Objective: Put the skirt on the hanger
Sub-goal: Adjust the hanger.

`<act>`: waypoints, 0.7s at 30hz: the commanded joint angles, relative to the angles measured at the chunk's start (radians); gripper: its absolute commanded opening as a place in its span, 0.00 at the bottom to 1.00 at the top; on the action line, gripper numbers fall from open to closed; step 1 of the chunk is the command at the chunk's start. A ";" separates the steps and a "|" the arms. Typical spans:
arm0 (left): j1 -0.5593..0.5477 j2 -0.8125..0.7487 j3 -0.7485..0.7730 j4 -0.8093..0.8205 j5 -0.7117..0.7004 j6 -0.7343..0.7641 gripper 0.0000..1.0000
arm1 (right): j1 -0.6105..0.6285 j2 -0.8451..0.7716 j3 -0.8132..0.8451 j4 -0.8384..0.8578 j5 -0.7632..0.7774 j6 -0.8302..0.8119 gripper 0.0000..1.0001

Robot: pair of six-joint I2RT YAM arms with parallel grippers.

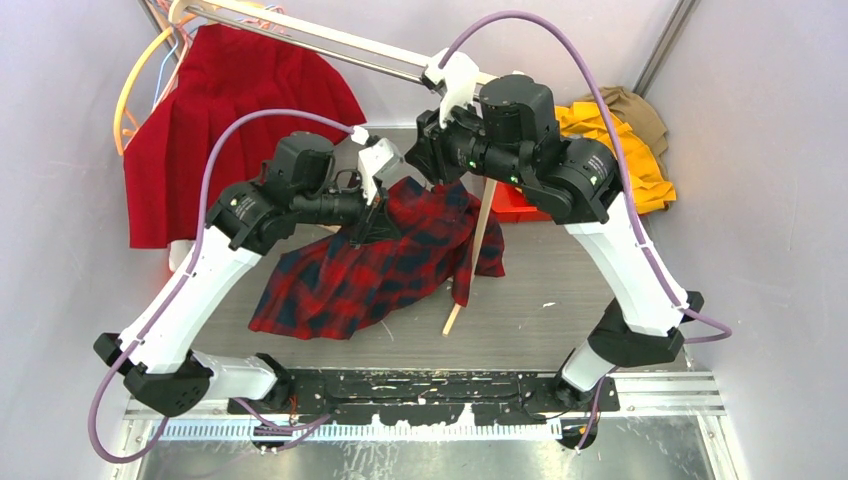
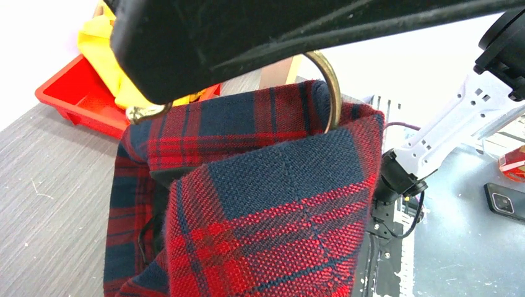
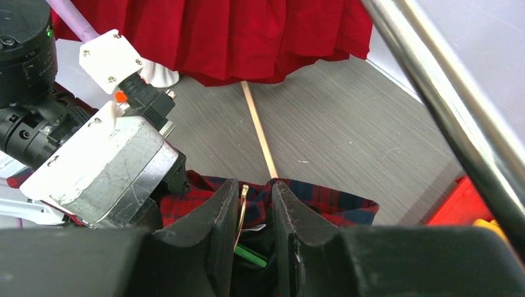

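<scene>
Left claw (image 1: 374, 222) clamped on plaid cloth (image 1: 370, 270), which trails onto bench (image 1: 560, 290). Right claw (image 3: 255, 195) jaws narrowly apart around hook of hanger (image 3: 260, 133). Skirt (image 1: 220, 120) hangs from rail (image 1: 330, 40), far left. Red tray (image 2: 68, 99) holds yellow cloth (image 2: 102, 55).

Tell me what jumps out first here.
The plaid garment bunched mid-table, with the left gripper shut on it and the right gripper straddling a brass hook. Behind, a red skirt hangs at the back left, and a yellow cloth is piled back right.
</scene>
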 commanded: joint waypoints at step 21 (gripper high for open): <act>-0.039 0.022 0.119 -0.015 0.030 0.025 0.00 | 0.004 -0.005 0.146 -0.177 0.253 0.012 0.29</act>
